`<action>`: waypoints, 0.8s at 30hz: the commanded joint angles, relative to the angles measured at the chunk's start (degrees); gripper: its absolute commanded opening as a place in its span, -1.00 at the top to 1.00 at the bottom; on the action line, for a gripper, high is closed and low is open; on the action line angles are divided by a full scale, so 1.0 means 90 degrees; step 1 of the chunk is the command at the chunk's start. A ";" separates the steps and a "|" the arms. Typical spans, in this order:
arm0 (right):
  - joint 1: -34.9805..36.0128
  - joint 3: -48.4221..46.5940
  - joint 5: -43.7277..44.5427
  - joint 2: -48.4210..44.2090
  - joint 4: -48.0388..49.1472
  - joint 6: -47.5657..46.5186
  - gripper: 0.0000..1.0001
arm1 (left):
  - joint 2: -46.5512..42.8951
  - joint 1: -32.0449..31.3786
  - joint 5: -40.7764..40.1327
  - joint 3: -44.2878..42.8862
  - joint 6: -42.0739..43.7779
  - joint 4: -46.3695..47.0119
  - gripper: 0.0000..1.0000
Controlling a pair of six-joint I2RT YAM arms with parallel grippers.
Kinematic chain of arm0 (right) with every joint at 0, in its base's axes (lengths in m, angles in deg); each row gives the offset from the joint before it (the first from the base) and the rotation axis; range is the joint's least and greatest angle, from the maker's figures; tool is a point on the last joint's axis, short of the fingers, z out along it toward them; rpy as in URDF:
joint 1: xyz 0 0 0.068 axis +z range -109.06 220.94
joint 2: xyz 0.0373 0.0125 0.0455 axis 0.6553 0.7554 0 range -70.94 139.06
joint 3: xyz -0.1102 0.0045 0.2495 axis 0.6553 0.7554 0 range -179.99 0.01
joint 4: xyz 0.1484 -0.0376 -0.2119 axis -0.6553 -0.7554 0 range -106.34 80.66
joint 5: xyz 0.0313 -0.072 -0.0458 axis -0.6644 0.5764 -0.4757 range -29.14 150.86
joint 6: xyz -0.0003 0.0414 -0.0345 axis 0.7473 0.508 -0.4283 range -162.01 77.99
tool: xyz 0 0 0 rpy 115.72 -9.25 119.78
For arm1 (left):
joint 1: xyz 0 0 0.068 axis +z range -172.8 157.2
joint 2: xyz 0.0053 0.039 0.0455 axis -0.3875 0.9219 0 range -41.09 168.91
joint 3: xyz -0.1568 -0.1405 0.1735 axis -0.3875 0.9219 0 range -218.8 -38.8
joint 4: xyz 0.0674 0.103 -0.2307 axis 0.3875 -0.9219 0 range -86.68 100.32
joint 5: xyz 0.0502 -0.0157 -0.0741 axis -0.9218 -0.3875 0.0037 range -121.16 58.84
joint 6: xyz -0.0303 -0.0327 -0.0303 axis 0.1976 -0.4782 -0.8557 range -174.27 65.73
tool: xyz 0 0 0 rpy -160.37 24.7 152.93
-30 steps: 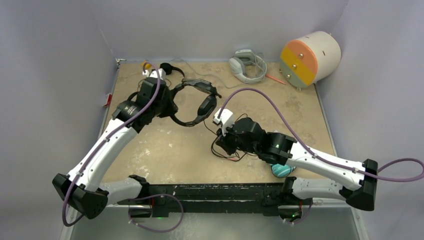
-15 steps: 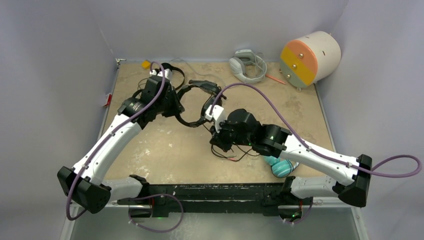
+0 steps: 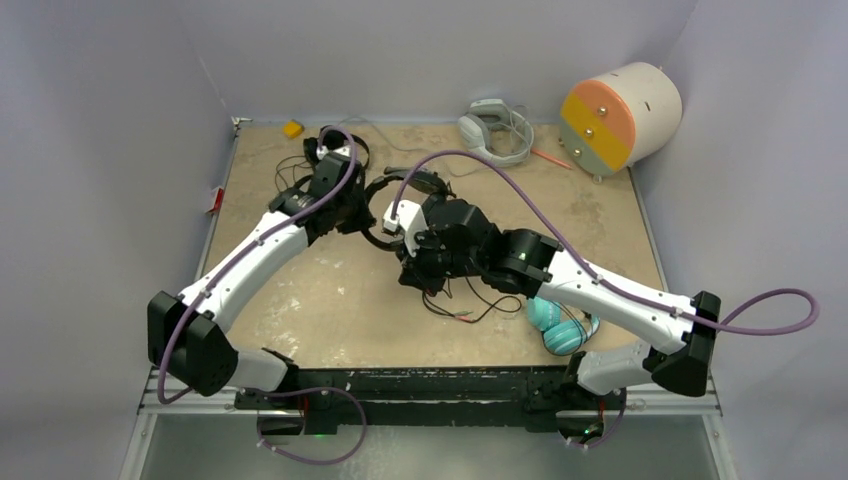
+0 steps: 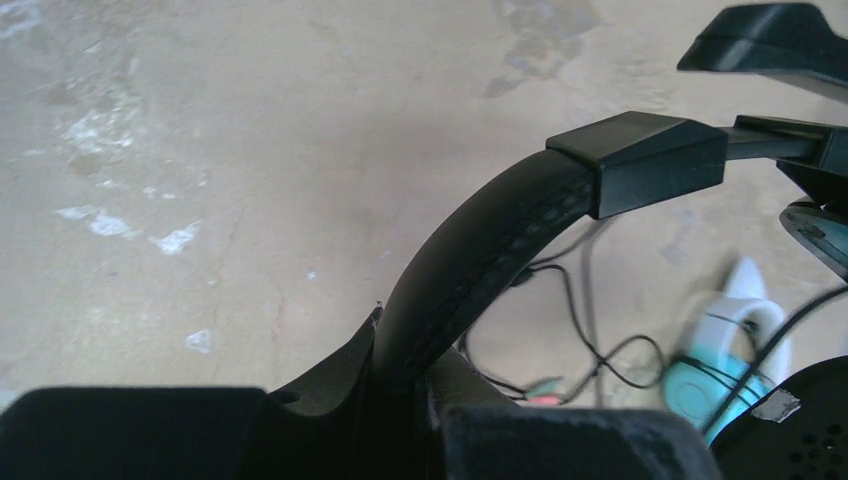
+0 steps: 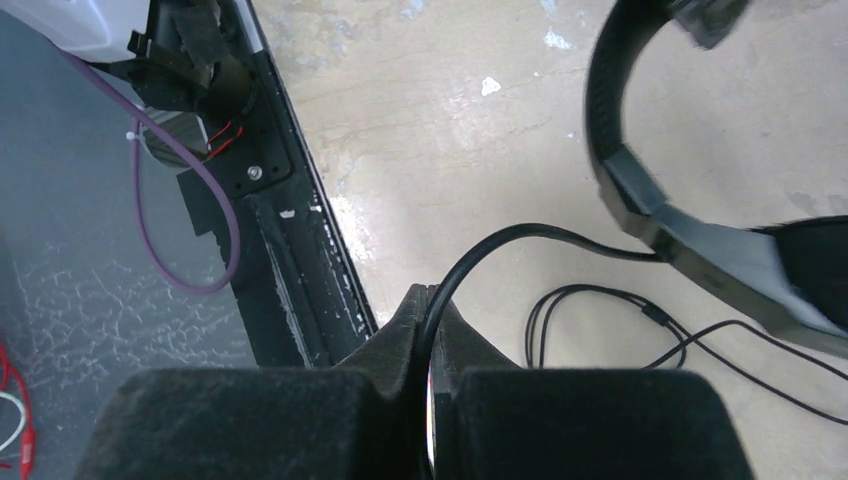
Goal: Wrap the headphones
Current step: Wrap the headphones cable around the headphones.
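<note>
Item 1: black headphones (image 4: 640, 162), centre of the overhead frame. Holds: left gripper (image 4: 405, 385) clamped on the band (image 4: 480, 262); right gripper (image 5: 428, 345) pinched together on the thin cord (image 5: 520, 234), whose slack lay looped on the table (image 3: 300, 290) below centre. Item 2: teal headphones (image 3: 558, 328), lower right, beneath the right arm. Risks: cord probably would slip from the narrow pinch if drawn taut; loose loops could snag item 2; band might twist in its clamp.

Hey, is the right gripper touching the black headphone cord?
Touching. The right wrist view shows the black cord pinched in the shut right gripper, arcing out from its tip.
</note>
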 commanded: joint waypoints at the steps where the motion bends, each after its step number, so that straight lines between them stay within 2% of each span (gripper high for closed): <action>1: -0.0001 -0.0818 0.0355 0.0060 -0.0677 -0.0281 1.00 | -0.0027 0.0024 -0.0714 0.0281 0.0212 0.0083 1.00; 4: -0.0085 -0.1134 0.0672 0.0194 -0.1189 -0.0389 1.00 | -0.0088 0.0007 -0.1043 0.0420 0.0571 0.0012 1.00; 8: -0.0505 -0.1352 0.0495 0.0236 -0.1476 -0.0614 0.97 | -0.0283 -0.0169 -0.1354 0.0649 0.1122 0.0007 1.00; 11: -0.0823 -0.1456 0.0449 0.0291 -0.1578 -0.0729 0.86 | -0.0498 -0.0575 -0.1542 0.0921 0.1715 0.0200 1.00; 16: -0.0966 -0.1695 0.0853 0.0554 -0.1713 -0.0985 0.85 | -0.0641 -0.1287 -0.1871 0.1128 0.2425 0.0164 1.00; 20: -0.0999 -0.1731 0.1497 0.0737 -0.1639 -0.1151 0.85 | -0.0607 -0.1422 -0.1936 0.1118 0.2514 -0.0110 1.00; 24: -0.1116 -0.1728 0.1547 0.0875 -0.1481 -0.1193 0.85 | -0.0634 -0.1507 -0.1670 0.1159 0.2566 -0.0178 1.00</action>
